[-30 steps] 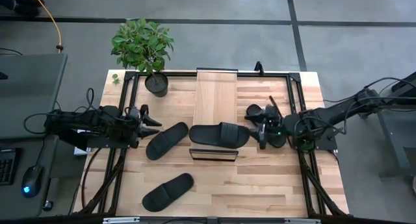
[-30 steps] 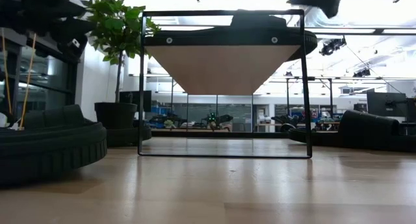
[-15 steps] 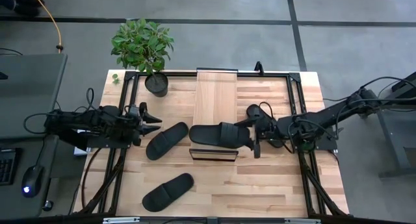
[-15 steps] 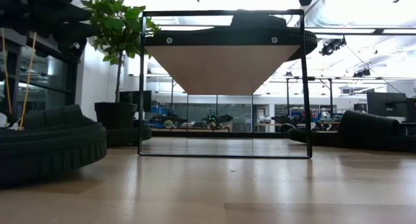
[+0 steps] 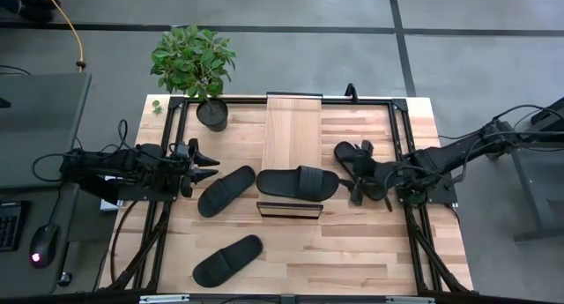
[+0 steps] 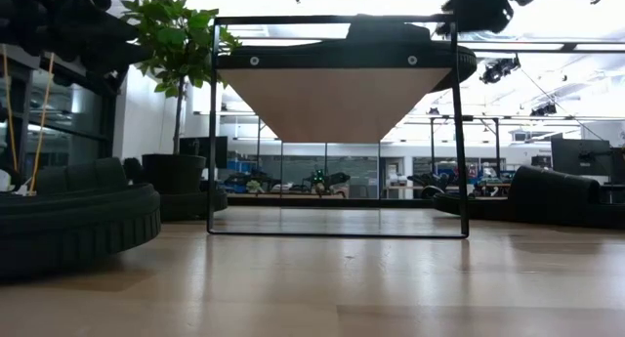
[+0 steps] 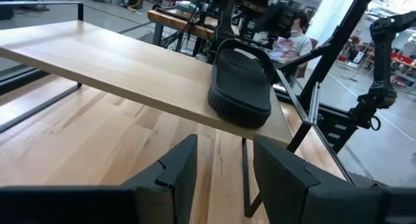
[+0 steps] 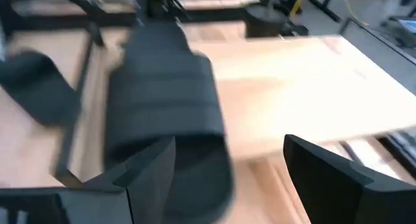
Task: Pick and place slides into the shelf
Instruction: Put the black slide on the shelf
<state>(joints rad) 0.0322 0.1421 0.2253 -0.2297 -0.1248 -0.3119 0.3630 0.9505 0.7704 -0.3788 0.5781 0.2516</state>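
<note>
The shelf (image 5: 293, 128) is a light plank on a dark frame in the middle of the table. One black slide (image 5: 298, 182) lies across its near end, sole down, and it also shows on the plank in the right wrist view (image 8: 162, 100) and the left wrist view (image 7: 240, 87). My right gripper (image 5: 356, 182) is open, level with that slide's right end and just to the right of it. A second slide (image 5: 226, 190) lies on the table left of the shelf. A third (image 5: 228, 259) lies near the front edge. A fourth (image 5: 345, 151) is partly hidden by my right arm. My left gripper (image 5: 210, 160) waits open at the table's left.
A potted plant (image 5: 201, 70) stands at the table's far left corner. Dark frame rails (image 5: 401, 137) run along the table's sides. Bare tabletop (image 5: 352, 251) lies right of the near slide. In the low view the shelf frame (image 6: 456, 132) stands ahead with the slide on top.
My right gripper moved toward the shelf, up to the right end of the slide lying on it, then drew back toward the table's right edge. The slide on the shelf lies where it was. My left arm kept still.
</note>
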